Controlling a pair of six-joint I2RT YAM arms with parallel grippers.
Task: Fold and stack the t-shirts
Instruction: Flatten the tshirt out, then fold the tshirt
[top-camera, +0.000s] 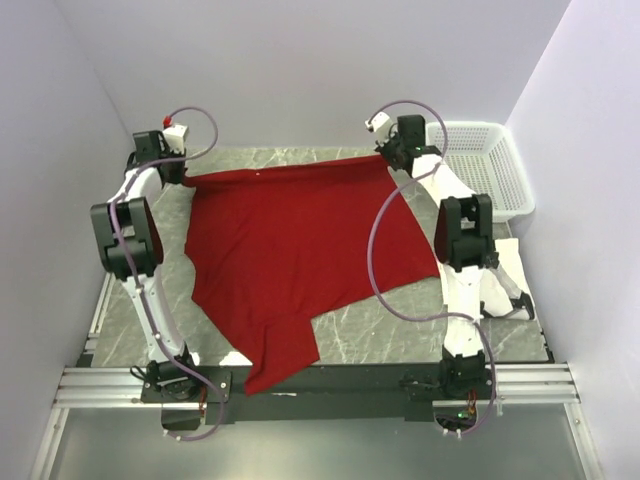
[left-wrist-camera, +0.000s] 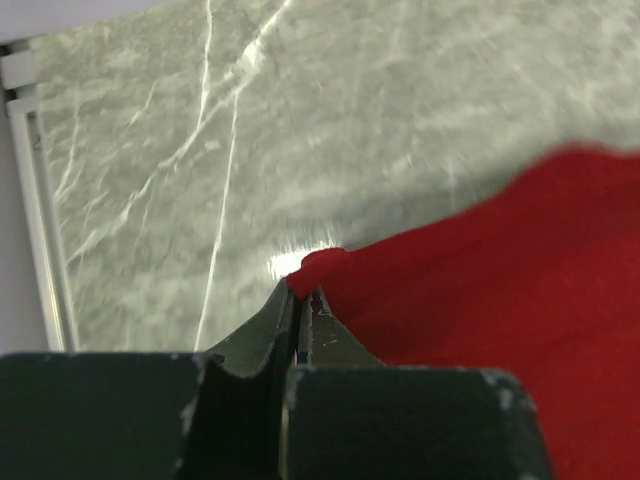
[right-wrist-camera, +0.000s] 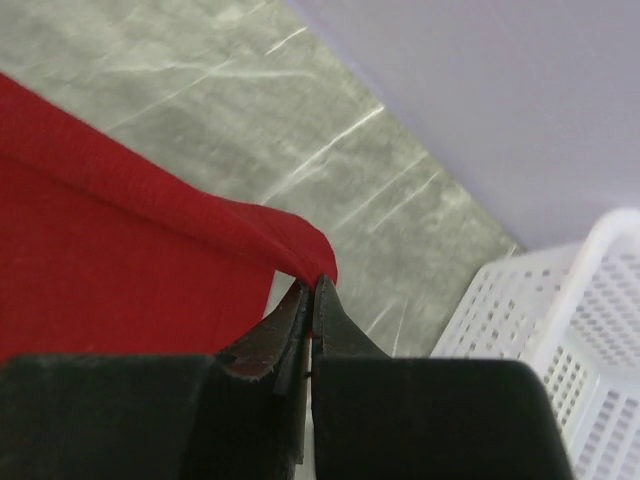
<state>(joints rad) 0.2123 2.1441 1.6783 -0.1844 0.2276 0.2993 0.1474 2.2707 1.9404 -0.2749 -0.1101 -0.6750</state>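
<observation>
The red t-shirt (top-camera: 300, 250) is spread over the grey marble table, its far edge stretched between my two grippers and its near end hanging past the front edge. My left gripper (top-camera: 186, 178) is shut on the far left corner of the red t-shirt (left-wrist-camera: 480, 290); the jaws (left-wrist-camera: 303, 290) pinch the cloth at their tips. My right gripper (top-camera: 384, 152) is shut on the far right corner of the red t-shirt (right-wrist-camera: 120, 240), pinched at the tips (right-wrist-camera: 311, 285). A white folded t-shirt (top-camera: 510, 270) lies at the right, partly behind the right arm.
A white plastic mesh basket (top-camera: 485, 170) stands at the back right, also in the right wrist view (right-wrist-camera: 570, 370). Walls close in the table on the left, back and right. A metal rail (top-camera: 300, 385) runs along the front edge.
</observation>
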